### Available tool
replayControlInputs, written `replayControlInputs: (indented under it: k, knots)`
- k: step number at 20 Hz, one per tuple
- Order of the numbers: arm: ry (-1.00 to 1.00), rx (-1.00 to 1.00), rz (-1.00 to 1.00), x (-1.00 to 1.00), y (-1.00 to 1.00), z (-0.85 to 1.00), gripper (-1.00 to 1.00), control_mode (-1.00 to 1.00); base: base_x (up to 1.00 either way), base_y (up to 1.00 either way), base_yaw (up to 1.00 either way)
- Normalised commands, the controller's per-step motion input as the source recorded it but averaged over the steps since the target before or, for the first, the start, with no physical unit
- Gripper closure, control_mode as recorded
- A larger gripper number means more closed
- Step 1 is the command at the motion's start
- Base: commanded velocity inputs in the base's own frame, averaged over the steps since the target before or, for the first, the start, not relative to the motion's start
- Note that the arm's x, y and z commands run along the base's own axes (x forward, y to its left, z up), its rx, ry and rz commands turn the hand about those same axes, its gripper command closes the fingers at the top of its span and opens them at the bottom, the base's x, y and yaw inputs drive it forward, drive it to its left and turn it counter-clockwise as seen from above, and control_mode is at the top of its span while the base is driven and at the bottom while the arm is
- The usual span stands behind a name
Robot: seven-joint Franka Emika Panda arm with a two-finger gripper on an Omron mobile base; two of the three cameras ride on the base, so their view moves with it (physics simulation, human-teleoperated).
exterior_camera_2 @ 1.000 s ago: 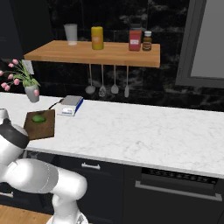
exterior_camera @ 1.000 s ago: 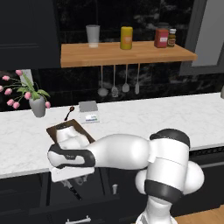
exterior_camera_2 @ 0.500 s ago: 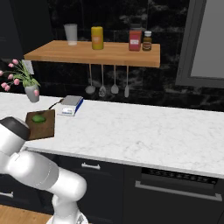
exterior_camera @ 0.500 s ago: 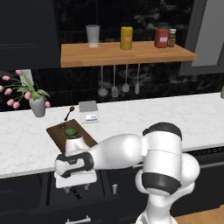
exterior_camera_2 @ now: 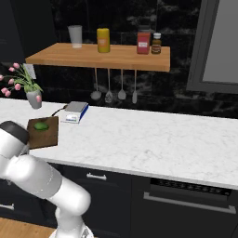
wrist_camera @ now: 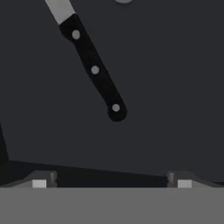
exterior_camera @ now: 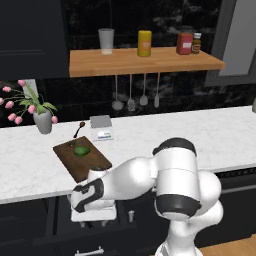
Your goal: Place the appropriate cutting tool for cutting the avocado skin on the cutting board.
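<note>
1. The jaws stand spread wide and empty, their two tips low in the hand view, hanging over a dark drawer floor (wrist_camera: 175, 87) below the worktop (exterior_camera: 210, 135).
2. The knife (wrist_camera: 92, 65) lies flat ahead of the jaws, between the two tips and slanted across them, handle end nearest, blade running away.
3. It looks light, stiff and thin; the smooth blade would likely slip, so the riveted black handle is the place to pinch, across its narrow sides.
4. The cutting board (exterior_camera: 82, 159) with the avocado (exterior_camera: 81, 150) waits above, on the worktop.
</note>
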Motion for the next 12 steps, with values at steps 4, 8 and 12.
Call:
replayControlInputs:
  k: [4, 8, 12]
  knots:
    - [0.13, 0.0, -0.05, 0.12, 0.0, -0.31, -1.0, -1.0, 0.0, 0.0, 0.0]
    - [0.18, 0.0, -0.04, 0.01, 0.0, -0.13, -1.0, -1.0, 0.0, 0.0, 0.0]
    - [0.18, 0.0, -0.03, -0.14, 0.0, -0.04, -1.0, -1.0, 0.0, 0.0, 0.0]
